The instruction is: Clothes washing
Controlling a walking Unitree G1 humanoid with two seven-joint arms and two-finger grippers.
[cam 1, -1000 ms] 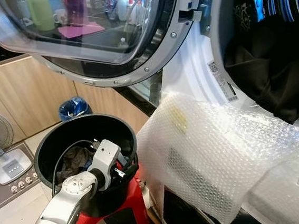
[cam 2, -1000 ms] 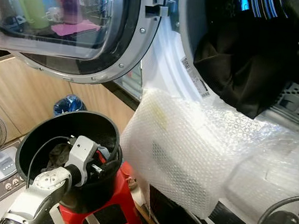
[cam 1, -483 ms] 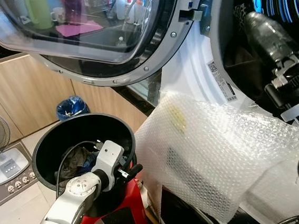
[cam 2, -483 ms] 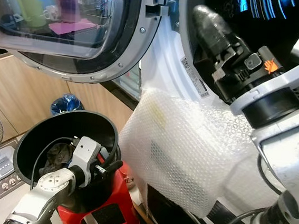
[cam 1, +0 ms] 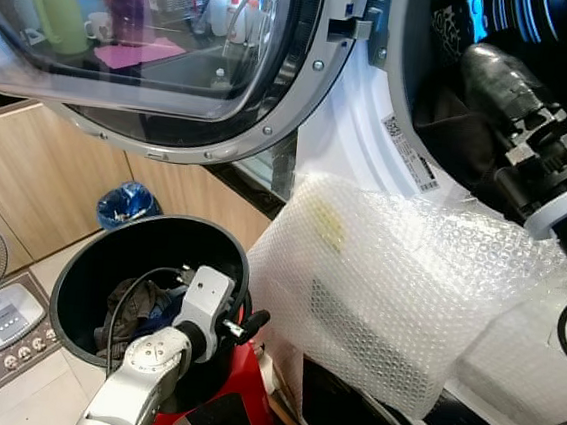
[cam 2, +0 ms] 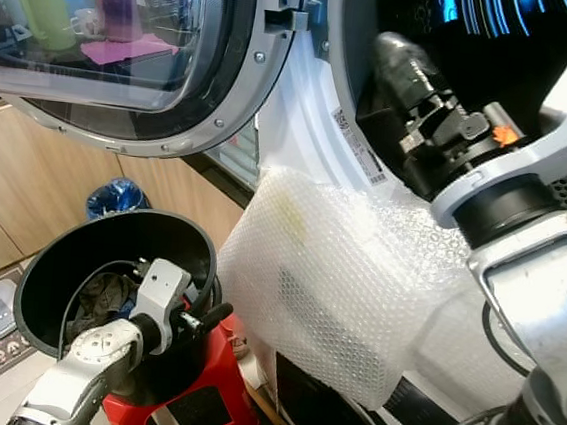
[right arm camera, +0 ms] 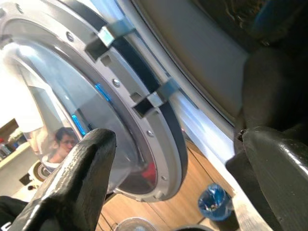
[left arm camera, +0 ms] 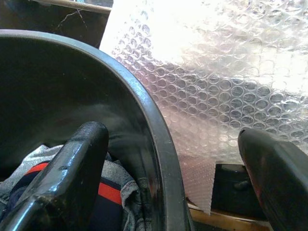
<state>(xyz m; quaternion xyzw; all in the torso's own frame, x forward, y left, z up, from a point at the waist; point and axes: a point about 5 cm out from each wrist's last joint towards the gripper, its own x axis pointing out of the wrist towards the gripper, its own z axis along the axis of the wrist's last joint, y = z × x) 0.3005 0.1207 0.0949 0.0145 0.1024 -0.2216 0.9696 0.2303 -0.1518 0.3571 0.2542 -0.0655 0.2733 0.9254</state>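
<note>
Bubble wrap drapes beside black basket.

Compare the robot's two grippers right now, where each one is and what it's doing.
The left gripper is low, straddling the rim of the round black laundry bucket; the right gripper is raised inside the washing machine drum opening. The left one sits beside clothes in the bucket; the right one is near dark fabric. Both are open and hold nothing.
</note>
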